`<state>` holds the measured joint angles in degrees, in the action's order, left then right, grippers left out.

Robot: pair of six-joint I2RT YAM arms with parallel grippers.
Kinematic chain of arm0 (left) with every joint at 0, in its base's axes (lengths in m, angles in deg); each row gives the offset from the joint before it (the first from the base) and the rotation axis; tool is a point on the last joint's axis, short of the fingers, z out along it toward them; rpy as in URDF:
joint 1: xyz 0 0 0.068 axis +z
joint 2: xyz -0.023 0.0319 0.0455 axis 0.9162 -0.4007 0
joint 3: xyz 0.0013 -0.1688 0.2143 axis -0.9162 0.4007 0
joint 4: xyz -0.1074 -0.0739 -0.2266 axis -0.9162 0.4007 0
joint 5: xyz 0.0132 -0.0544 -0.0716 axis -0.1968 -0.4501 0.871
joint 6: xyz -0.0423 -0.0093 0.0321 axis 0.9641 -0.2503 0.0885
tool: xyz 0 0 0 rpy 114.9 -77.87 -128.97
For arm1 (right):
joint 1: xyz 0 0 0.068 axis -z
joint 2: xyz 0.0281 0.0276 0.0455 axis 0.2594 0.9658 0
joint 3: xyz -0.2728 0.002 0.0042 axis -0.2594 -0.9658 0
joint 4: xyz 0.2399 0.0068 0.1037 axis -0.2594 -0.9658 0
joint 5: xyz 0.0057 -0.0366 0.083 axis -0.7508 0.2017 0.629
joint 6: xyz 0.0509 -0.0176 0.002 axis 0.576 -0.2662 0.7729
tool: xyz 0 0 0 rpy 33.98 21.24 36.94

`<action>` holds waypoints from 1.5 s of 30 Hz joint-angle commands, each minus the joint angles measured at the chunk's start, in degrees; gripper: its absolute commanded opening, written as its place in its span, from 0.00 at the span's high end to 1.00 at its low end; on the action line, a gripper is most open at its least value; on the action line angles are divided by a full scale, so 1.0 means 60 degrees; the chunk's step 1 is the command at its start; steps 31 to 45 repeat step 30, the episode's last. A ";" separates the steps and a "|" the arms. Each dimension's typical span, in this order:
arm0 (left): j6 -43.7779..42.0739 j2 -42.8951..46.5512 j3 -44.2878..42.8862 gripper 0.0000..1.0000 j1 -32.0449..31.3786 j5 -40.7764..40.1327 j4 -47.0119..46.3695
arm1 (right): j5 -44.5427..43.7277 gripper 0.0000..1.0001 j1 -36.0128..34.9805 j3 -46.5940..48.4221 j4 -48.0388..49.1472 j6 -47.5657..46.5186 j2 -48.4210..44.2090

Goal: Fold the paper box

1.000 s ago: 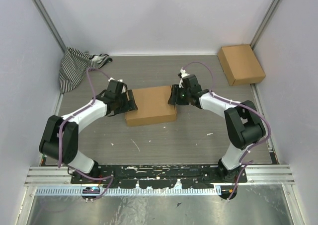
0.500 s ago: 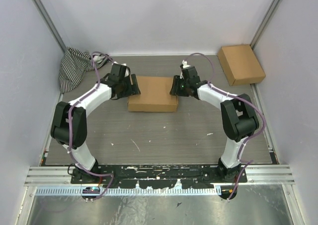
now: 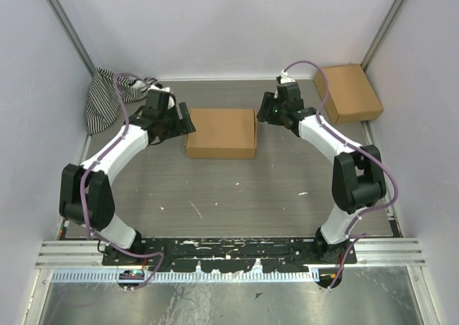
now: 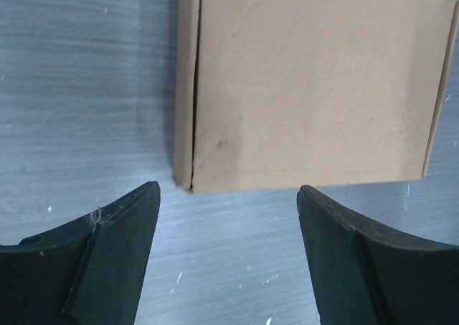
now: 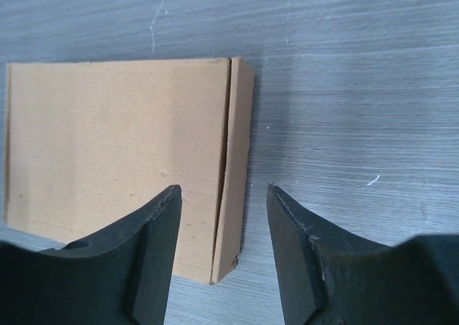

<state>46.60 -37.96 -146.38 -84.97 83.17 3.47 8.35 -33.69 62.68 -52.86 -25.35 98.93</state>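
matt brown cardboard paper box point(image 3: 221, 132), grey wood-grain table point(image 3: 237, 196)

Your paper box point(image 3: 221, 133) sits on the desk point(image 3: 237, 196), toward the back and roughly centred between the two arms. Your left claw point(image 3: 186, 120) is just off its left end and the right claw point(image 3: 262, 114) just off its right end, neither touching. The cloth point(image 3: 107, 95) is in the back-left corner, and a second box point(image 3: 348, 92) is back-right, well apart from yours.
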 commanded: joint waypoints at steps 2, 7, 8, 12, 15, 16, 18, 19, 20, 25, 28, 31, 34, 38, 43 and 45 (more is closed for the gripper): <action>0.0254 0.1286 0.1064 0.17 0.0078 -0.0023 -0.0545 | -0.0127 0.44 0.0037 -0.0350 0.0210 -0.0147 -0.1432; 0.0290 0.2770 0.1794 0.16 0.0072 0.0178 -0.0351 | -0.0072 0.44 0.0040 -0.1717 0.0640 -0.0381 -0.3569; 0.0286 0.3097 0.2027 0.15 0.0080 0.0191 -0.0365 | -0.0041 0.42 0.0043 -0.2137 0.0746 -0.0384 -0.4081; 0.0423 0.4706 0.2912 0.02 0.0076 0.0055 -0.0431 | -0.0101 0.06 0.0038 -0.3131 0.0821 -0.0385 -0.5629; 0.0257 0.5160 0.3035 0.02 0.0081 0.0036 0.0059 | 0.0122 0.01 0.0033 -0.3219 0.0426 -0.0398 -0.5918; 0.0211 0.5285 0.3071 0.02 0.0081 0.0012 0.0184 | 0.0211 0.00 0.0037 -0.3297 0.0407 -0.0399 -0.5993; 0.0129 0.5555 0.3208 0.02 0.0080 -0.0090 0.0339 | 0.0262 0.00 0.0033 -0.3486 0.0426 -0.0382 -0.6154; 0.0125 0.5701 0.3310 0.02 0.0079 -0.0172 0.0364 | 0.0230 0.00 0.0033 -0.3576 0.0453 -0.0359 -0.6235; 0.0124 0.5855 0.3427 0.02 0.0071 -0.0257 0.0380 | 0.0224 0.00 0.0033 -0.3659 0.0475 -0.0356 -0.6318; 0.0123 0.6399 0.3812 0.02 0.0071 -0.0358 0.0541 | 0.0523 0.00 0.0036 -0.4033 0.0611 -0.0503 -0.6609; 0.0152 0.6543 0.4114 0.02 0.0075 -0.0303 0.0442 | 0.0196 0.00 0.0035 -0.4342 0.0801 -0.0505 -0.6767; 0.0167 0.6621 0.4305 0.02 0.0081 -0.0258 0.0344 | -0.0120 0.00 0.0033 -0.4368 0.0657 -0.0379 -0.6815; 0.0167 0.6621 0.4305 0.02 0.0081 -0.0258 0.0344 | -0.0120 0.00 0.0033 -0.4368 0.0657 -0.0379 -0.6815; 0.0167 0.6621 0.4305 0.02 0.0081 -0.0258 0.0344 | -0.0120 0.00 0.0033 -0.4368 0.0657 -0.0379 -0.6815; 0.0167 0.6621 0.4305 0.02 0.0081 -0.0258 0.0344 | -0.0120 0.00 0.0033 -0.4368 0.0657 -0.0379 -0.6815; 0.0167 0.6621 0.4305 0.02 0.0081 -0.0258 0.0344 | -0.0120 0.00 0.0033 -0.4368 0.0657 -0.0379 -0.6815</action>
